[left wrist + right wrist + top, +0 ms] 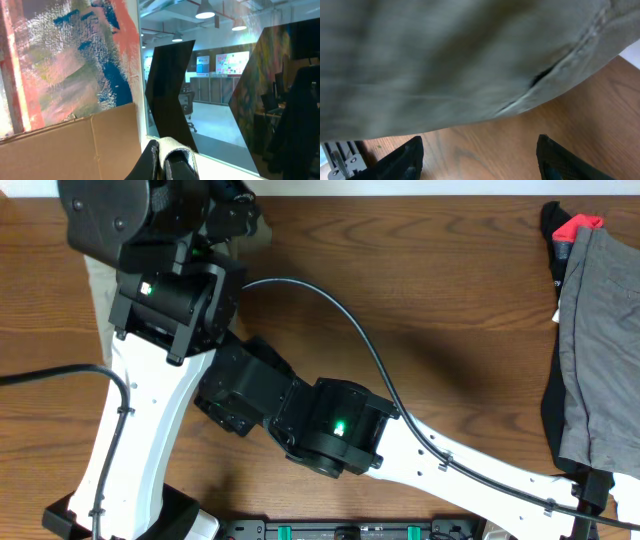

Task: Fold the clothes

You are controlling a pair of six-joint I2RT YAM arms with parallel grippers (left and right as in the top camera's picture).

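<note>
Wood table [450,300]; office [215,85] beyond; left hand [162,150] pinching shorts [445,60]; right hand [480,145] wide beneath shorts.

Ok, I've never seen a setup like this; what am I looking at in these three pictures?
Two robot arms, the left arm and the right arm, work at a wooden table. The overhead picture looks straight down on it; the other two come from a camera on each wrist. The left gripper is shut, apparently pinching a pale edge of the khaki shorts, and its camera faces a window. The right gripper is open and empty, close by the shorts' fabric. At the table's right edge lie a grey garment and a black and red cloth.
</note>
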